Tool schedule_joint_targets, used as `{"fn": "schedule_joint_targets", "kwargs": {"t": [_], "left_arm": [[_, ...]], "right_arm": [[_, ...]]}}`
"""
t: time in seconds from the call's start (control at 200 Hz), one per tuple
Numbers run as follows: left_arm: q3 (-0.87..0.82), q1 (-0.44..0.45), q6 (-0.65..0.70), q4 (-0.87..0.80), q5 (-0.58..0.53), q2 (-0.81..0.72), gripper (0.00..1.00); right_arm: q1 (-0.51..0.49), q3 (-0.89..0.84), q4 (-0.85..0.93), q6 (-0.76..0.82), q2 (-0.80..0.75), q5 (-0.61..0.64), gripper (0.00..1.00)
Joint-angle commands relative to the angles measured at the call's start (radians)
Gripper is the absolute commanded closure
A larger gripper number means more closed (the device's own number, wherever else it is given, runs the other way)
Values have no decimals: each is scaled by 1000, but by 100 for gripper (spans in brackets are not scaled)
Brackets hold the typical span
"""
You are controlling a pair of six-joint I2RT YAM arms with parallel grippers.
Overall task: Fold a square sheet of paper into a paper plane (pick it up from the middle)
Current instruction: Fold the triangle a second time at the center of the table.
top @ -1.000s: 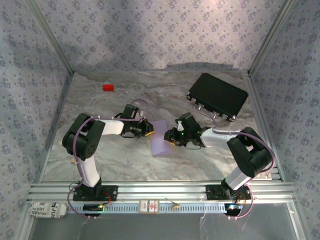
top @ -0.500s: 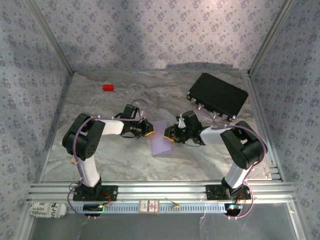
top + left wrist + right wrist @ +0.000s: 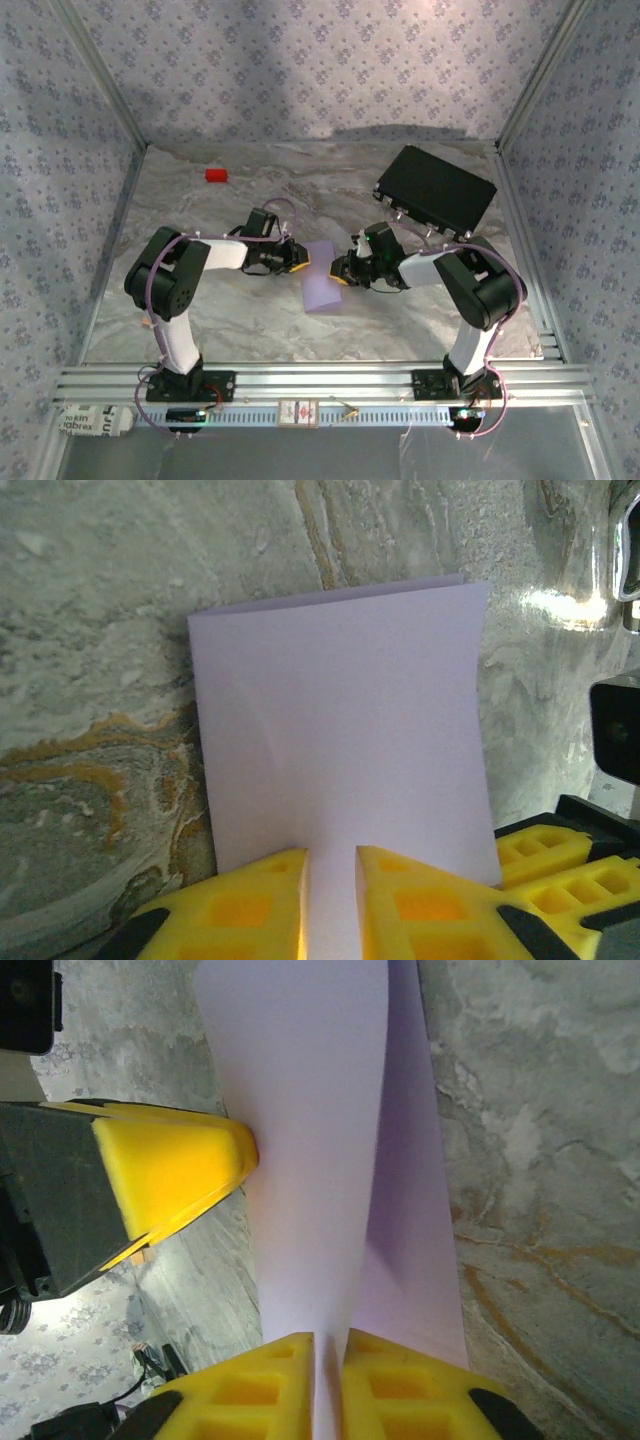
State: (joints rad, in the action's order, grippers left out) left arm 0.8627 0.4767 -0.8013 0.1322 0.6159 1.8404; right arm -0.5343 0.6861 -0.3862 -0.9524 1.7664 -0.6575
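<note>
The square sheet of paper (image 3: 322, 281) is pale lilac and lies folded in half on the marble table, between the two arms. In the left wrist view the sheet of paper (image 3: 340, 720) lies flat. My left gripper (image 3: 332, 865) rests over its near edge with a narrow gap between its yellow fingers, nothing pinched. In the top view that left gripper (image 3: 298, 262) is at the sheet's left edge. My right gripper (image 3: 341, 270) is at the right edge. The paper's upper layer (image 3: 310, 1150) rises into my right gripper (image 3: 328, 1345), which is shut on it.
A small red block (image 3: 216, 175) lies at the back left. A black rectangular case (image 3: 436, 193) sits at the back right, close behind the right arm. Patterned walls close in the table (image 3: 250, 320) on three sides. The left arm's yellow finger (image 3: 170, 1175) touches the paper's left side.
My right gripper has closed down onto the paper's upper layer and its arm has shifted slightly left. My left gripper's jaws have parted a little. The paper stays in place.
</note>
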Motion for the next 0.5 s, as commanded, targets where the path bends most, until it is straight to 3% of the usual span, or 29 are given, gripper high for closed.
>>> {"fn": "schedule_joint_targets", "kwargs": {"t": [0.0,0.075,0.2,0.495], "left_arm": [[16,2,21,-3,17,0,77],[10,1,18,20,21,-34,70],[4,4,31,24,-10,-117,54],[-44,24,62,14,-47,-232,50]], "right_arm": [[8,28,7,19,18,-20,91],[9,31,28,20,16,3,97],[10,21,42,0,-6,72,99],[23,-28,54,-58,-74,204,99]]}}
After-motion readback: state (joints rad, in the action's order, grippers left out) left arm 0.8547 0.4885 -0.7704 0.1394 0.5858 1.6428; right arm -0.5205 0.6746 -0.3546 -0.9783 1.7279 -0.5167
